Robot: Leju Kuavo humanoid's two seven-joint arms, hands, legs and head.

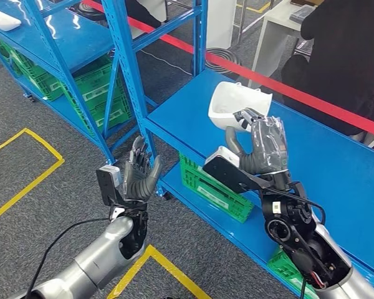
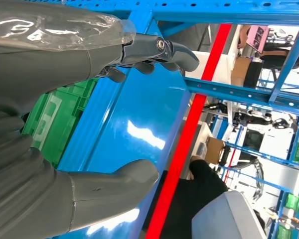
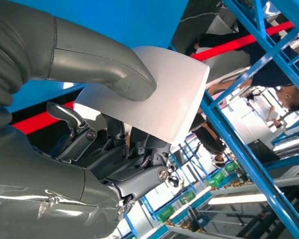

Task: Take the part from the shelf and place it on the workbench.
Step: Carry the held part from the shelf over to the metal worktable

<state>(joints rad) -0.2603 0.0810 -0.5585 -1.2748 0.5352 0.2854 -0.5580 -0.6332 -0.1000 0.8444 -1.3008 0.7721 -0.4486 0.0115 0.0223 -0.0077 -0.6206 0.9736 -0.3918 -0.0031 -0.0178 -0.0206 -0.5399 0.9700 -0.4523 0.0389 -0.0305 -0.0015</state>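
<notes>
You see grey carpet [image 1: 30, 112] with yellow floor tape [image 1: 22, 165], blue steel racking [image 1: 128, 68], green crates [image 1: 98, 87], red barrier tape [image 1: 288, 90].

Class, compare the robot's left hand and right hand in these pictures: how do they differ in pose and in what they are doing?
The right robot hand grips the white part; the left robot hand holds nothing. The right reaches over the blue shelf, thumb pressed on the part; the left is raised beside the shelf frame, fingers spread and upright. Both are grey, on silver arms.
</notes>
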